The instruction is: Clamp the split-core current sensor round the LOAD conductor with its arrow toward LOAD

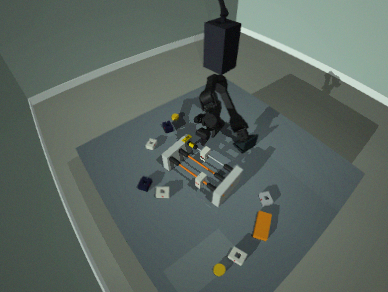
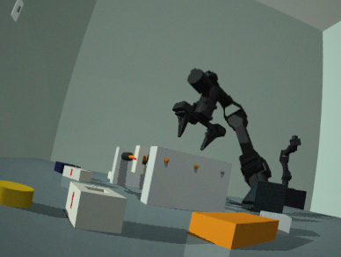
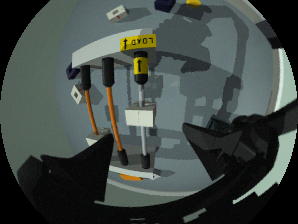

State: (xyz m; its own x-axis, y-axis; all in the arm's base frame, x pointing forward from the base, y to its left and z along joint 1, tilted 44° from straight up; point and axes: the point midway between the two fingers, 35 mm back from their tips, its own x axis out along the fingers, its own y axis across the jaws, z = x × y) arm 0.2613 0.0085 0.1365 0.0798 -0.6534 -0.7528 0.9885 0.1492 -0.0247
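Hovering at centre frame above the white conductor fixture (image 2: 185, 185), the black gripper (image 2: 195, 132) has fingers (image 2: 181, 125) spread wide, holding nothing; the white boxy sensor (image 3: 140, 117) sits on the grey conductor (image 3: 144, 143), centre of the wrist view.
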